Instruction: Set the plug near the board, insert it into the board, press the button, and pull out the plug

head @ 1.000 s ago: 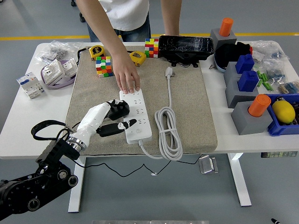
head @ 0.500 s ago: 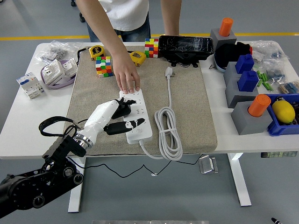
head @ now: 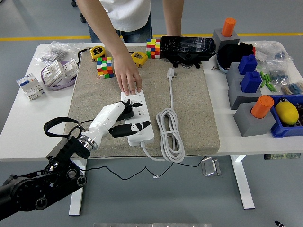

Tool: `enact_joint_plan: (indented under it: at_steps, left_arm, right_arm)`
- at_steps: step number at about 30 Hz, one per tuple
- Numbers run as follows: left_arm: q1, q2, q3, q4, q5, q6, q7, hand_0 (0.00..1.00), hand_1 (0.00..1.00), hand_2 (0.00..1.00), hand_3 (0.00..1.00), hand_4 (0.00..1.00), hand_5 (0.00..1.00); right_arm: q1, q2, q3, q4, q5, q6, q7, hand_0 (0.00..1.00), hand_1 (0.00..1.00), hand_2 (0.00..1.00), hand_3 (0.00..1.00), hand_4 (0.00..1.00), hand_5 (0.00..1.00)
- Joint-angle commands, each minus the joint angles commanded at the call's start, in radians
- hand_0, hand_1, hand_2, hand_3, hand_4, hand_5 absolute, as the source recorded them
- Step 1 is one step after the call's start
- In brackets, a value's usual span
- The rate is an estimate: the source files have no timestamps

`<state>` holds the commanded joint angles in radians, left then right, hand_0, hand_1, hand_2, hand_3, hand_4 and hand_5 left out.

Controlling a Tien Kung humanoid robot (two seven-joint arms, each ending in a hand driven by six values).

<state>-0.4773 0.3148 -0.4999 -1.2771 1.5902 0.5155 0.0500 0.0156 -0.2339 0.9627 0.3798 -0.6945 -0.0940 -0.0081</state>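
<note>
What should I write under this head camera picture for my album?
Robot's left hand holds a black plug over the white power strip while a person's hand steadies it.

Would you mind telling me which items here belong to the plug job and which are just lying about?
Job: black plug, power strip, left hand, person's hand steadying the strip.
Lying about: cubes, tape measures, white cable, lemon.

Left arm [head: 40,191]: black jointed segments, round silver screw caps, loose black cable looping beside forearm. Ribbed silver wrist ring. Left hand [head: 116,122]: white shell, black fingers [head: 130,128] with white markings. Person [head: 124,12]: white shirt, dark trousers.
</note>
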Motion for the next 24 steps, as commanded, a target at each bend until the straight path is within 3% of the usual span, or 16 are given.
enact_joint_plan:
  at_steps: [16,24]
  left_arm:
    - [-0.019,-0.014,0.029,0.003,-0.012,-0.009,-0.003,0.73,0.761,0.759,0.75,0.902,0.735]
    - [-0.011,0.006,-0.02,-0.036,-0.009,-0.002,-0.018,0.729,0.761,0.757,0.749,0.901,0.733]
  right_arm:
    - [0.001,0.0,-0.003,0.001,0.001,0.0,0.001,0.612,0.646,0.662,0.559,0.953,0.501]
    - [-0.002,0.001,0.002,0.0,0.0,0.0,0.001,0.612,0.646,0.662,0.559,0.953,0.501]
